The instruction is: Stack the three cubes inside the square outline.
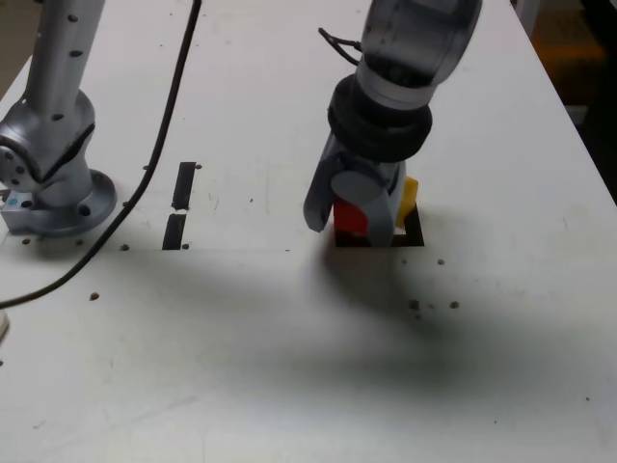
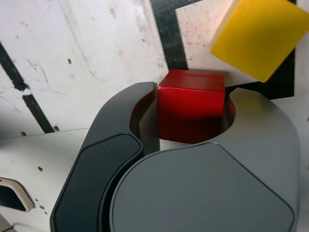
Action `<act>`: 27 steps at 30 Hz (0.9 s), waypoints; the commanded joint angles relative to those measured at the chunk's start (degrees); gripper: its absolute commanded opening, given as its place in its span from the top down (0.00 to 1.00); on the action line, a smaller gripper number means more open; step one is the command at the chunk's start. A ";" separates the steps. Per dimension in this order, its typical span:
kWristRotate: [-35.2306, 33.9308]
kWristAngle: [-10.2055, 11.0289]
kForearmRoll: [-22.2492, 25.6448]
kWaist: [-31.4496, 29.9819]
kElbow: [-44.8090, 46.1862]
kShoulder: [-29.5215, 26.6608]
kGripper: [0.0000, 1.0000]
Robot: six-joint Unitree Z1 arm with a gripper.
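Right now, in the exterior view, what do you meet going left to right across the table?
Arm base → black cable → two black tape strips → gripper holding the red cube → yellow cube.

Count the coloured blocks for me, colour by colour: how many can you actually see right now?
Red block, held in the hand: 1
Yellow block, on the square outline: 1
Green block: 0 in view
Total: 2
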 commanded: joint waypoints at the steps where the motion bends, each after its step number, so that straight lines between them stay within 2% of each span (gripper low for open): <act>1: 0.32 -0.05 0.01 0.40 -0.91 0.85 0.74; 5: 1.18 0.35 0.06 1.42 -2.97 1.89 0.74; 12: 4.40 2.71 0.29 5.53 -7.99 3.76 0.74; 20: 6.89 4.14 0.65 10.28 -13.45 6.83 0.74; 27: 7.36 5.40 1.14 11.66 -14.86 7.15 0.74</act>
